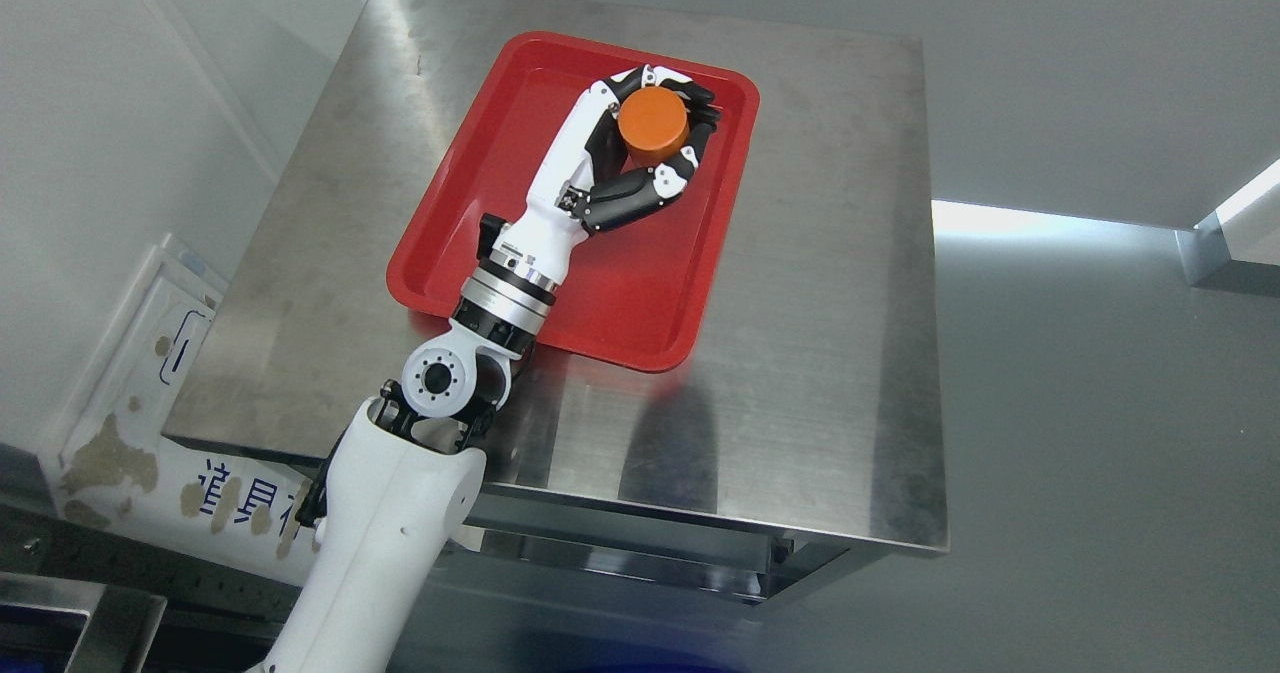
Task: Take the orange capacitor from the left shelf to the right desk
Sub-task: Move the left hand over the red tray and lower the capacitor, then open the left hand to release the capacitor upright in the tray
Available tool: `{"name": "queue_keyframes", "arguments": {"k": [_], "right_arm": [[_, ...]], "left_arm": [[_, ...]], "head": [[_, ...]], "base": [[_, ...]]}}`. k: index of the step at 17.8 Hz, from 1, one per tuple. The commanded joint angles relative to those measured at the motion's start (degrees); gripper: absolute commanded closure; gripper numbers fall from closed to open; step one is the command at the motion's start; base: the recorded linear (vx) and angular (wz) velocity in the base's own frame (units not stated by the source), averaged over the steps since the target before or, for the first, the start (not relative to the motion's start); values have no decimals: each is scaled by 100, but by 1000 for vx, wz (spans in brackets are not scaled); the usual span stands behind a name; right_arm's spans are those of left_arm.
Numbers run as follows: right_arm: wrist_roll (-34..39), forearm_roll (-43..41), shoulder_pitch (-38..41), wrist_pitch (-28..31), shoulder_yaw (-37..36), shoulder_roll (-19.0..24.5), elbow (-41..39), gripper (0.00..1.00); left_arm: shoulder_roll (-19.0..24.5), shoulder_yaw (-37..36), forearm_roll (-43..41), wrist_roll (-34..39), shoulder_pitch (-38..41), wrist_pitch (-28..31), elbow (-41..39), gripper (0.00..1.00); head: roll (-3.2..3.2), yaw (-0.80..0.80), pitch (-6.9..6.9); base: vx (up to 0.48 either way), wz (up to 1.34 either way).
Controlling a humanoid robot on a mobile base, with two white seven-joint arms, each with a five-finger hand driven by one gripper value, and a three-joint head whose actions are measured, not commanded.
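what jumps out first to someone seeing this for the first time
The bright red tray on the steel table grabs the eye first. Over its far end, the left hand, white with black fingers, is curled around an orange capacitor. The white arm comes up from the lower left.

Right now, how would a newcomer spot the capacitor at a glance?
Find the steel table, then the red tray on it. At the tray's far end, the left hand curls black fingers around the orange capacitor, a short cylinder and the only orange thing here.
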Motion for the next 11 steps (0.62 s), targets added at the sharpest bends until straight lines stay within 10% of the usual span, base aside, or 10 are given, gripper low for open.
{"name": "queue_keyframes", "arguments": {"k": [1,11], "right_arm": [[-1,35,121,-3,-62,-100,-100,0],[-1,35,130,-3,-62,-100,-100,0]], "left_arm": [[100,198,-272,27,-550,923,673,97],[100,629,-272,-61,-550,1216,691,79]], "head": [[0,0,0],[0,0,0]], "base": [[0,0],[0,0]]}}
